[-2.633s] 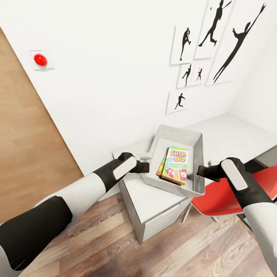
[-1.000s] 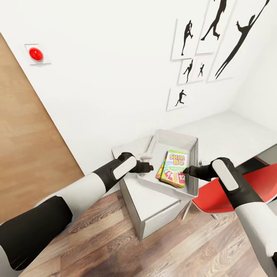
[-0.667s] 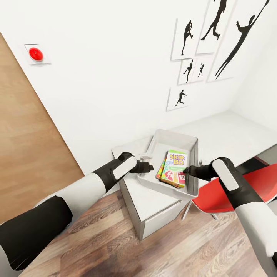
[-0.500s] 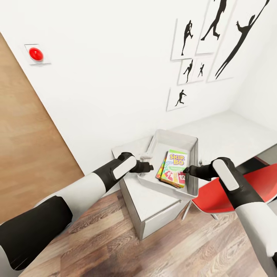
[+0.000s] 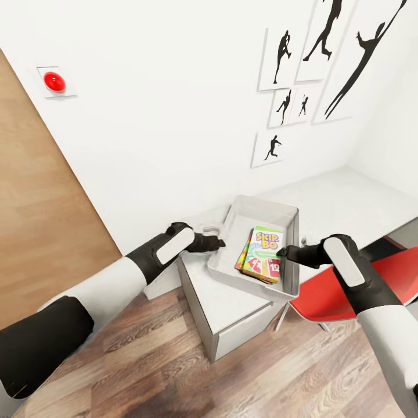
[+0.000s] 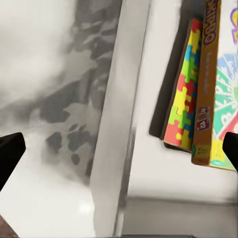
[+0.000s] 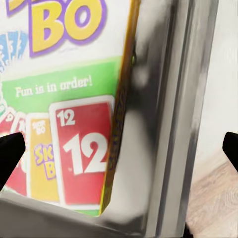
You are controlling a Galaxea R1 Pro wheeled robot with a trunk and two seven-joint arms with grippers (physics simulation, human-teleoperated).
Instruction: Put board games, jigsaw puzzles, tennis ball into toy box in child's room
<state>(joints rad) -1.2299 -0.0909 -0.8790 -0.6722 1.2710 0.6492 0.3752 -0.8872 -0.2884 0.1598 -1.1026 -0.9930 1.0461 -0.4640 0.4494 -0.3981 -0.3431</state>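
Note:
The toy box (image 5: 264, 205) stands on the near end of the table (image 5: 229, 299). Inside it lies the SKIP BO board game (image 5: 265, 253) on top of a jigsaw puzzle (image 5: 242, 254) whose bright edge sticks out. My left gripper (image 5: 215, 242) is open at the box's left wall. In the left wrist view its fingertips (image 6: 10, 153) stand far apart astride that wall (image 6: 119, 124), with the jigsaw puzzle (image 6: 181, 106) beyond. My right gripper (image 5: 284, 252) is open astride the right wall (image 7: 183, 114), next to the board game (image 7: 64, 114).
A red chair (image 5: 348, 290) stands under the table at the right, below my right arm. A brown door (image 5: 40, 220) fills the left side, with a red button (image 5: 54, 81) on the white wall. Wood floor lies in front of the white drawers (image 5: 247, 334).
My left arm has pulled back and to the left, its gripper rising a little along the box's left wall. The right gripper moved in to the right wall earlier and now sits slightly higher.

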